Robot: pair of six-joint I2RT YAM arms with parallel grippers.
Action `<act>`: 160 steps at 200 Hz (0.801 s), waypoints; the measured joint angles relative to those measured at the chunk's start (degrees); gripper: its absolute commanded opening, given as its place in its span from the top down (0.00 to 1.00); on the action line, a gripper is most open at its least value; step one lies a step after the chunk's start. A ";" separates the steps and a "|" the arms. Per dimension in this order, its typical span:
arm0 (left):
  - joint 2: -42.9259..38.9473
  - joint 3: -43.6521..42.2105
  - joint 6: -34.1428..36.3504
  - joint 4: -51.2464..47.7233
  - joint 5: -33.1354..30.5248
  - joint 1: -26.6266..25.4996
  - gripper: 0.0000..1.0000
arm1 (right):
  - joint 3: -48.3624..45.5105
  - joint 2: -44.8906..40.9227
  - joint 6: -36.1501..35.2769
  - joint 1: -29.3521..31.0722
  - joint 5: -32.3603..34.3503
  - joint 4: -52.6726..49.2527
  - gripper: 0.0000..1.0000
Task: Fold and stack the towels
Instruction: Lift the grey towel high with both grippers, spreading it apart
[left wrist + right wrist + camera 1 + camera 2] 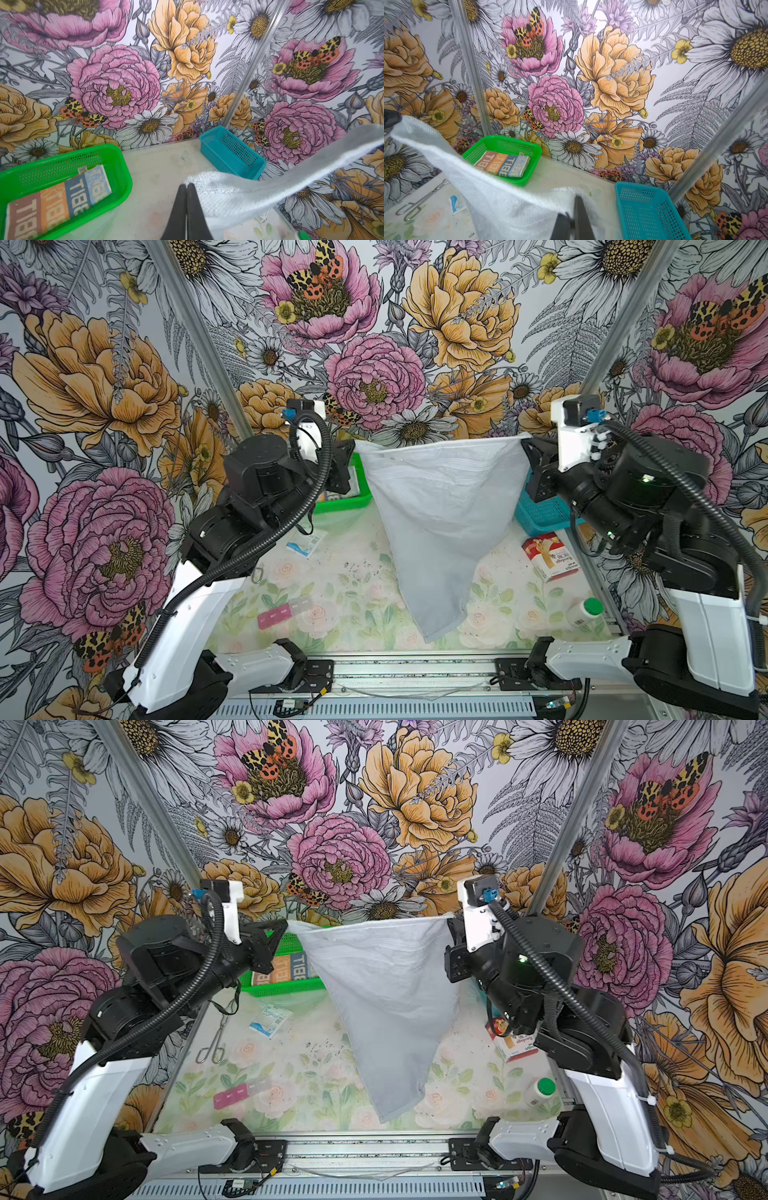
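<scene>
The grey towel (436, 510) (382, 990) hangs in the air over the middle of the table (340, 572), held up by two upper corners. Its top edge is pulled almost straight and runs left to right between the arms. Its long axis runs from that edge down towards the front rail. It narrows to one end that points at the front edge of the table; whether that end touches the table cannot be told.

The left gripper (353, 445) (284, 923) has its jaws pressed together on the towel's left corner, and the left wrist view (186, 186) shows cloth pinched at the fingertips. The right gripper (524, 443) (451, 920) is likewise clamped on the right corner, seen in the right wrist view (571, 205).

Behind the towel, at the far left, a green basket (282, 990) (116, 158) holds the lettered towel (286, 969) (502, 166), folded flat. A blue basket (540, 518) (643, 207) sits at the far right.

On the table, left of the towel, lie a sachet (270, 1017), tongs (212, 1040) and a pink pillbox (276, 614). To the right lie a carton (548, 556) and a bottle (584, 612).
</scene>
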 measured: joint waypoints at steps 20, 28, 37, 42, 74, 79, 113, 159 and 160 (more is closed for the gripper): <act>0.26 6.49 2.91 -1.95 -2.93 -4.04 1.00 | 7.56 1.38 -0.94 3.41 -1.18 -2.34 1.00; 0.39 8.79 4.15 -2.75 -4.09 -5.70 1.00 | 9.68 1.75 -1.16 4.52 -1.86 -3.06 1.00; 0.52 11.04 5.44 -3.58 -5.18 -7.13 1.00 | 11.61 1.95 -1.40 5.53 -3.10 -3.78 1.00; 0.57 12.20 6.21 -3.98 -5.70 -7.74 1.00 | 12.52 2.10 -1.60 5.90 -3.93 -4.13 1.00; 0.81 17.22 10.49 -5.75 -7.43 -10.56 1.00 | 19.93 3.96 -3.23 6.86 -9.07 -6.05 1.00; 0.81 17.79 11.06 -5.97 -7.52 -10.95 1.00 | 21.46 4.52 -3.58 6.88 -9.79 -6.21 1.00; 1.97 21.73 15.19 -6.62 -7.85 -12.83 1.00 | 29.27 6.91 -5.92 6.88 -13.81 -5.44 1.00; 2.86 25.81 19.10 -7.43 -7.80 -13.31 1.00 | 30.16 6.95 -8.55 6.88 -20.35 -2.80 1.00; 2.84 25.88 19.19 -7.43 -7.80 -13.31 1.00 | 30.16 6.95 -8.55 6.88 -20.46 -2.75 1.00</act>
